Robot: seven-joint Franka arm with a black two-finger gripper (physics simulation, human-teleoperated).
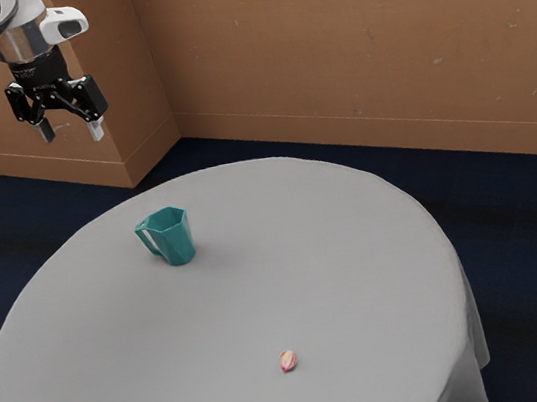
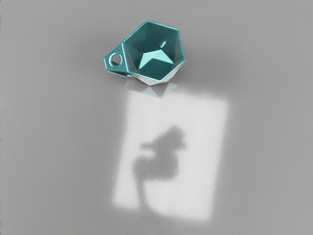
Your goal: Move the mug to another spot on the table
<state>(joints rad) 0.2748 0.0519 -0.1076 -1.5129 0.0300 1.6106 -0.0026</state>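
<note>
A teal faceted mug (image 1: 167,235) stands upright on the round white table (image 1: 264,303), toward the exterior view's left, its handle pointing to that side. My black gripper (image 1: 70,131) hangs high above the table, up and to the left of the mug, open with nothing between its fingers. From above, the wrist view looks into the mug (image 2: 151,53), whose ring handle (image 2: 116,60) sticks out sideways. My hand's shadow falls on a bright patch of table beside the mug.
A small pink and yellow object (image 1: 289,362) lies near the table's front edge. Brown walls stand behind the table and dark floor surrounds it. Wide bare tabletop spreads to the exterior view's right of the mug.
</note>
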